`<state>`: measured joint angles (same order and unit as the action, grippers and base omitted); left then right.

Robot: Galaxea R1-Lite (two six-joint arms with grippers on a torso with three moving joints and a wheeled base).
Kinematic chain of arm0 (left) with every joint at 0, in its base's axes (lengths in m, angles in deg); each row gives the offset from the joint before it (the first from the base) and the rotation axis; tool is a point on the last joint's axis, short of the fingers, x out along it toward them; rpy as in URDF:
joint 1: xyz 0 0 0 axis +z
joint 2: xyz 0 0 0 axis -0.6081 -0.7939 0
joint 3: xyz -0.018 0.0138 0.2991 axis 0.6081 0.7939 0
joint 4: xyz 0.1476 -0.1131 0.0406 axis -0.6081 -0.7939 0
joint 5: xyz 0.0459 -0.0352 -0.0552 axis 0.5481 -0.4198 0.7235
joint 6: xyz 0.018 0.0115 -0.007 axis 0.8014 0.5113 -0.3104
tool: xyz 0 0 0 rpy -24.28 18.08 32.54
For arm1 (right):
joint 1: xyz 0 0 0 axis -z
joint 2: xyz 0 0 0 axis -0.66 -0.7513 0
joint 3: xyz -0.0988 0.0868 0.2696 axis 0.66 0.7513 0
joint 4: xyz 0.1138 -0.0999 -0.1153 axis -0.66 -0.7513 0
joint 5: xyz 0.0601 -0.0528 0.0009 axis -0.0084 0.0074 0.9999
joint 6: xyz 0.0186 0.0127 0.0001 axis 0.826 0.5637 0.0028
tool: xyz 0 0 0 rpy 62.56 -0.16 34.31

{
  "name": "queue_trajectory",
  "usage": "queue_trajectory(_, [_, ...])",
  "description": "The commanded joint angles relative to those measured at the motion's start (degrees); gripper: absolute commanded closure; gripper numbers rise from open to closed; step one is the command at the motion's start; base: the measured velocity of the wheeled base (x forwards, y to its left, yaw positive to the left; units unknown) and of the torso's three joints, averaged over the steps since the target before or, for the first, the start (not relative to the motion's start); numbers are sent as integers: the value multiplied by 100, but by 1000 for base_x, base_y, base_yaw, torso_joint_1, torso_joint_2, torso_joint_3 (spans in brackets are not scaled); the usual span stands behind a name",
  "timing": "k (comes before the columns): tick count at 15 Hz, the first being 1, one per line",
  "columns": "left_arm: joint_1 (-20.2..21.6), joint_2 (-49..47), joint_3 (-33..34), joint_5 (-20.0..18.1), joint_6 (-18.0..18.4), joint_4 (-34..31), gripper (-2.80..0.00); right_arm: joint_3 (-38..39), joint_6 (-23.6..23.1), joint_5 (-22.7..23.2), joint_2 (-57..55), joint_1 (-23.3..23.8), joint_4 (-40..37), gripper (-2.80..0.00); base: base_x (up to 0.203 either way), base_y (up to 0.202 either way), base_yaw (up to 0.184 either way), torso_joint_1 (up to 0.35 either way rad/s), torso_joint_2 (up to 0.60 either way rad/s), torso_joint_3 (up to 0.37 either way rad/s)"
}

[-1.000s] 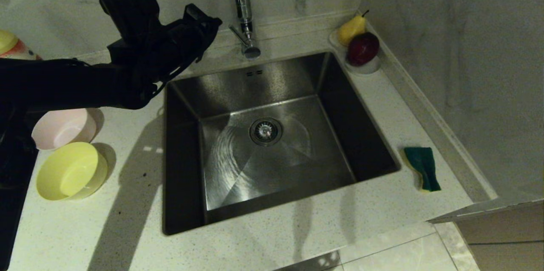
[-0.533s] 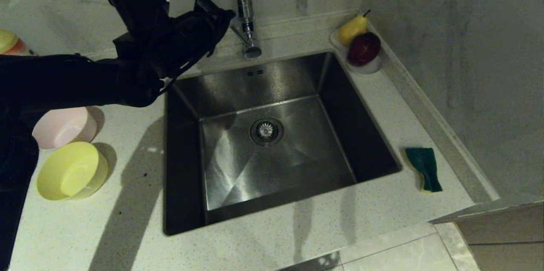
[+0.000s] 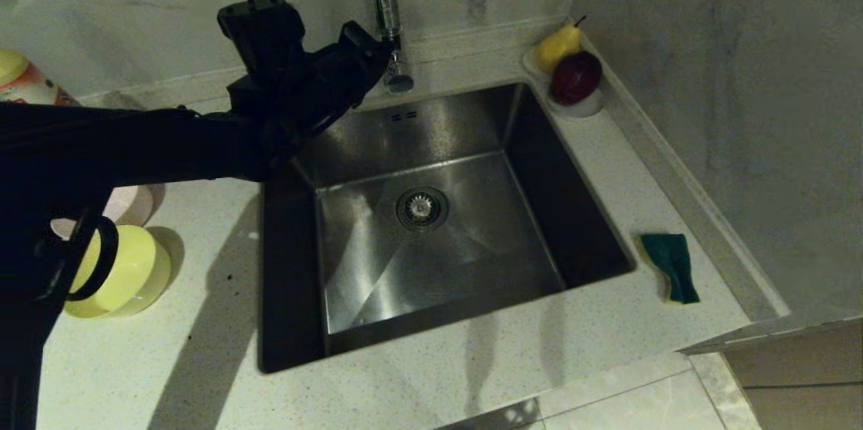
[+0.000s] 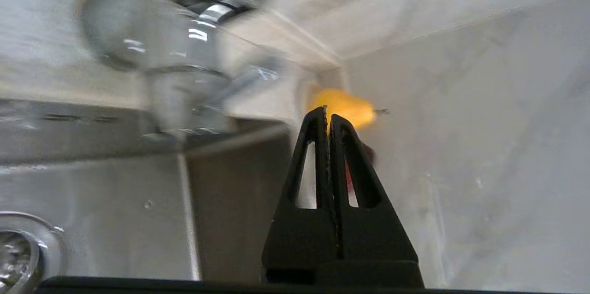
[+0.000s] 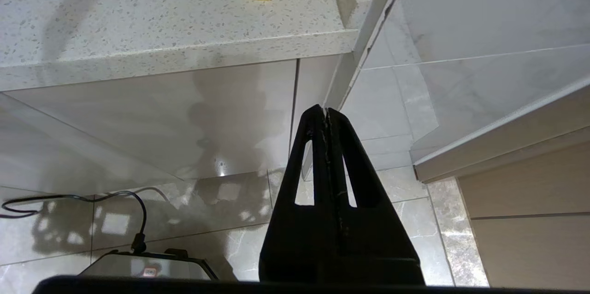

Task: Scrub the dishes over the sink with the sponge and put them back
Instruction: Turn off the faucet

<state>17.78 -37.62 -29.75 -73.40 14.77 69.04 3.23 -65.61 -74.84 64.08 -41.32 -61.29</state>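
Left gripper [image 3: 384, 52] is closed and empty, right beside the faucet [image 3: 385, 19] at the back of the sink [image 3: 593, 241]. Right gripper [image 5: 326, 110] hangs closed and empty in front of the counter. Sponge [image 3: 671, 267] lies right of the sink; yellow bowl [image 3: 135, 268] and pink bowl [image 3: 131, 204] left. Risk: fingers may slip off the faucet handle or knock the spout.

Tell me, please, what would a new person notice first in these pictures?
First the big steel sink in the middle, empty, and the black left tool, shut, raised beside the faucet at its back edge. Then the green sponge on the counter right of the sink.
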Motion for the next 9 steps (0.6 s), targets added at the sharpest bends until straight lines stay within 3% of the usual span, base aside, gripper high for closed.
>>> queue_trajectory(1, [-1,-392,-316,91,-29,50,0,3,-4,2,1,-6,0,0,0,0,0,0,0,0])
queue_trajectory(9, [34,-618,-358,336,3,406,0,4,-4,2,1,-1,0,0,0,0,0,0,0,0])
